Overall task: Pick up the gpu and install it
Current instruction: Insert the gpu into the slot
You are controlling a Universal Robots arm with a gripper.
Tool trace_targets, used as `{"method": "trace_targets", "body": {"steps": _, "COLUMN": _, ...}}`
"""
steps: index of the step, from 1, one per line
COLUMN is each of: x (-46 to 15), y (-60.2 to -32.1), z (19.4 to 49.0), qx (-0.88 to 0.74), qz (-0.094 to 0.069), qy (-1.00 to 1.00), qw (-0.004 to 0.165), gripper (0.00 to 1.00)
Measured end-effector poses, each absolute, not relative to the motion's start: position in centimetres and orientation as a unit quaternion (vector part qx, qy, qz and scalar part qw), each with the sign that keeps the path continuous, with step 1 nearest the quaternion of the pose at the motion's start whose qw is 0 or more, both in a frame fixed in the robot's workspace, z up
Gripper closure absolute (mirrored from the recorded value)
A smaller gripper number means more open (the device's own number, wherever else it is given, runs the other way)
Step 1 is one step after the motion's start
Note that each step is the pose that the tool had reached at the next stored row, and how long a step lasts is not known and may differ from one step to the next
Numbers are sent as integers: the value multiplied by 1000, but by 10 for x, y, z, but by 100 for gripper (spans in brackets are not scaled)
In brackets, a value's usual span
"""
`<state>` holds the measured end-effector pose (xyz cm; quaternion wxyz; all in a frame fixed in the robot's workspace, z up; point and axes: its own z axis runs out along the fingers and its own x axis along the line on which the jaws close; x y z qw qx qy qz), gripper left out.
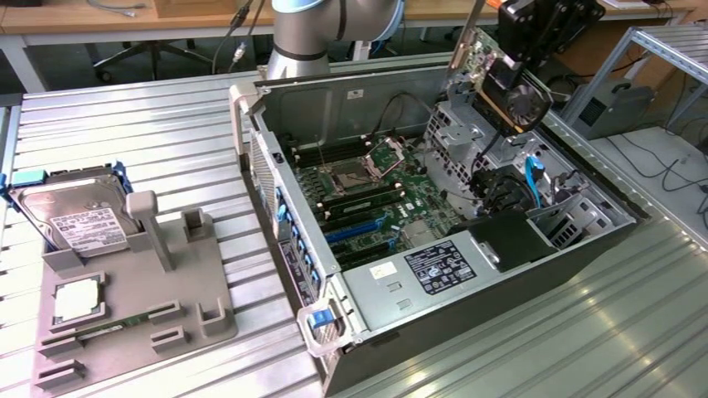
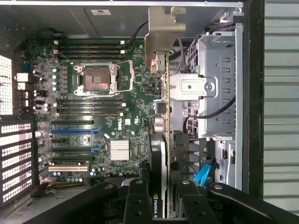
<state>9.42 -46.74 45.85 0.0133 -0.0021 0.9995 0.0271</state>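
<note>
The gripper's [image 2: 161, 192] black fingers [image 2: 136, 196] sit closest to the wrist camera, clenched on the gpu [image 2: 158, 158], one on each flat face of the card. The card is pinched between them and runs straight out from the grip, seen edge-on, so that its far end carries the pale metal bracket [image 2: 163, 32] well ahead of the fingers. It hangs in the air, clear of the motherboard [image 2: 107, 116] beneath the gripper, with the grey drive cage [image 2: 215, 93] just to one side of it and the bare processor socket [image 2: 98, 79] to the other.

In the exterior view the gripper [image 1: 520, 62] points down over the far corner of the open computer case [image 1: 366, 348], the gpu [image 1: 515, 95] dangling under it, tilted a little and above the case's rim. The arm [image 1: 321, 25] rises behind the case.

The card is thin and flat, dark on its cooler face with green printed lettering near the grip, a green board edge along one side, and the bent bracket [image 1: 463, 50] bright against it.

Well away from the gripper, a hard drive [image 1: 78, 220] stands on a grey fixture [image 1: 133, 307].
</note>
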Motion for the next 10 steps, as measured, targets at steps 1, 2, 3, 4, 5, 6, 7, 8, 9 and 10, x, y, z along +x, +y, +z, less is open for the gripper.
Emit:
{"method": "trace_targets", "body": {"steps": 1, "x": 94, "y": -467, "z": 458, "qx": -9, "qz": 27, "qy": 1000, "qw": 13, "gripper": 73}}
{"method": "trace_targets", "body": {"steps": 2, "x": 94, "y": -467, "z": 458, "qx": -21, "qz": 27, "qy": 999, "qw": 13, "gripper": 73}}
{"method": "trace_targets", "body": {"steps": 3, "x": 94, "y": -467, "z": 458, "qx": -29, "qz": 27, "qy": 999, "qw": 13, "gripper": 73}}
{"method": "trace_targets", "body": {"steps": 4, "x": 94, "y": -467, "z": 458, "qx": -37, "qz": 27, "qy": 999, "qw": 12, "gripper": 73}}
{"method": "trace_targets", "body": {"steps": 5, "x": 94, "y": -467, "z": 458, "qx": -47, "qz": 27, "qy": 998, "qw": 12, "gripper": 73}}
{"method": "trace_targets", "body": {"steps": 6, "x": 94, "y": -467, "z": 458, "qx": -55, "qz": 27, "qy": 998, "qw": 12, "gripper": 73}}
{"method": "trace_targets", "body": {"steps": 7, "x": 94, "y": -467, "z": 458, "qx": -65, "qz": 28, "qy": 997, "qw": 12, "gripper": 73}}
{"method": "trace_targets", "body": {"steps": 8, "x": 94, "y": -467, "z": 458, "qx": -82, "qz": 28, "qy": 996, "qw": 11, "gripper": 73}}
{"method": "trace_targets", "body": {"steps": 9, "x": 94, "y": -467, "z": 458, "qx": -100, "qz": 28, "qy": 995, "qw": 11, "gripper": 73}}
{"method": "trace_targets", "body": {"steps": 10, "x": 94, "y": -467, "z": 458, "qx": -110, "qz": 28, "qy": 993, "qw": 10, "gripper": 73}}
